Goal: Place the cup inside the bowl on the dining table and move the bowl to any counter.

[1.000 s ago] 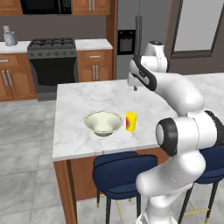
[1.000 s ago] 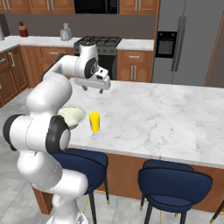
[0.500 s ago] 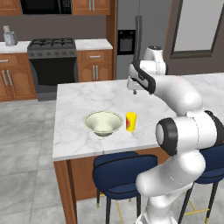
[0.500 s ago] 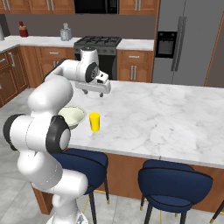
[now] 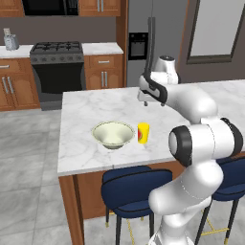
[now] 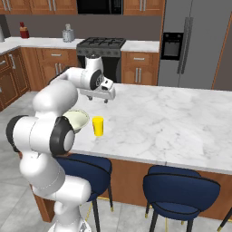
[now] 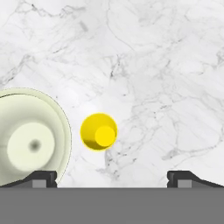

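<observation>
Gripper (image 5: 152, 102) hangs open and empty above the dining table (image 5: 86, 107), on the far side of the cup (image 5: 143, 132).

Looking straight down from the hand, the cup (image 7: 99, 131) stands upright between the wide-spread fingertips (image 7: 40, 178) but off toward the bowl's side, so the jaws are not yet centred over it. The bowl (image 5: 113, 134) sits just left of the cup, apart from it (a narrow strip of marble shows between them). I judge the coming move to be a shift nearward, then a descent along the cup's vertical axis.
</observation>
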